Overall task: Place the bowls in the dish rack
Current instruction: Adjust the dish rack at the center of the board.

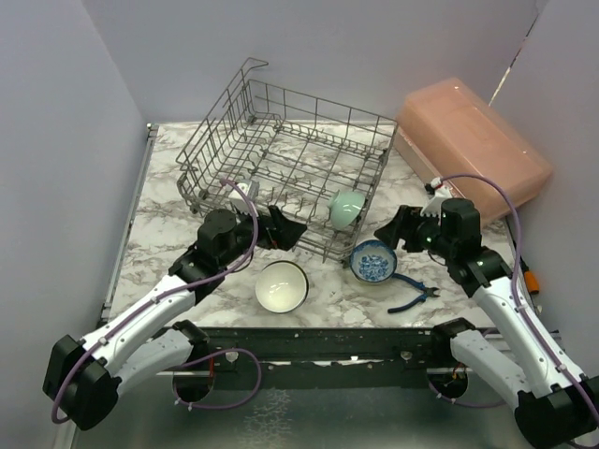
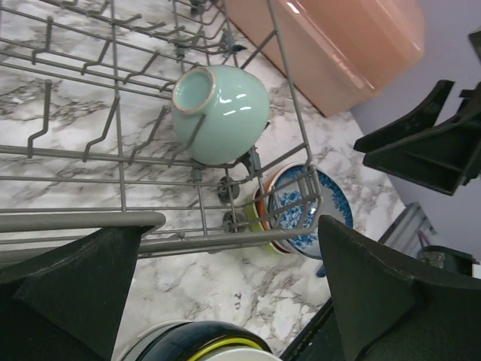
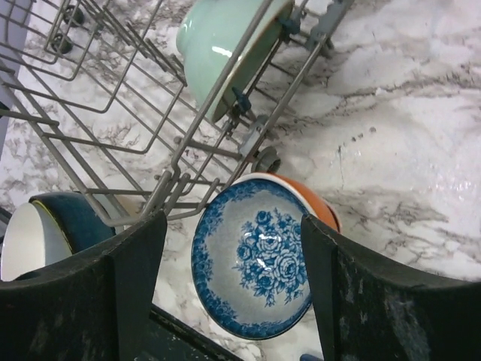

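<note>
Mint bowl (image 1: 346,208) racked; other bowls on the marble table (image 1: 332,292).
The left gripper (image 1: 285,229) is spread wide and empty, with a white-lined bowl (image 1: 282,285) at its 6 o'clock. The mint bowl lies tipped at the dish rack's (image 1: 281,150) 4 o'clock corner. At its 5 o'clock sits the blue-patterned bowl (image 1: 373,260). The right gripper (image 1: 393,232) is parted and holds nothing.

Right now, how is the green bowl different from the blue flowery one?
The mint green bowl lies tipped on its side inside the dish rack; the blue-flowered bowl sits upright outside it, stacked on an orange bowl. The mint green bowl is plain; the blue-flowered bowl has painted roses. Both are small and round.
</note>
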Available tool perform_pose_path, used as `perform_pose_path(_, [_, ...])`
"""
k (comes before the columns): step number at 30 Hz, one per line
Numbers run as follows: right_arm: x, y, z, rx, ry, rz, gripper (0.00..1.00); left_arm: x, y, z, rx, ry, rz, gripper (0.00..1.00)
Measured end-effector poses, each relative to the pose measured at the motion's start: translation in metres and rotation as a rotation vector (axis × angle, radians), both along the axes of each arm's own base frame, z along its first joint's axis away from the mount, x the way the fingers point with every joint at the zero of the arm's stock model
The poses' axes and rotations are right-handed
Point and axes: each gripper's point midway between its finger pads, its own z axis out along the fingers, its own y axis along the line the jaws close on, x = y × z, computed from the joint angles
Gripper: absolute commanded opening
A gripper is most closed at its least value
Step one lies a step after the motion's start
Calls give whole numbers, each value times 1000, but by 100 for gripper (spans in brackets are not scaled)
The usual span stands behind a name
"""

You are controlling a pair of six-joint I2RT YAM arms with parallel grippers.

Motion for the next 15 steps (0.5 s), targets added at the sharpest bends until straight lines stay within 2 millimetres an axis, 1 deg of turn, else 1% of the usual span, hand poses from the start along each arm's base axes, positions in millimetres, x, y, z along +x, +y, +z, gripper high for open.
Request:
perform_pose_path(4, [-11,-5,-14,19,49,-40,73,-2,-15,3,-76,1,-59,99])
perform_pose_path(9, [-26,-12,-40,24,133,-92,71,-6,-23,8,-127,11,-99,99])
perform_pose_path(12, [-30,-15,-47,27,161,-119,69,-8,-24,13,-146,1,-111,99])
perform_pose_path(15, [-29,-19,-48,19,167,-150,67,-12,-24,17,-149,-11,-121,99])
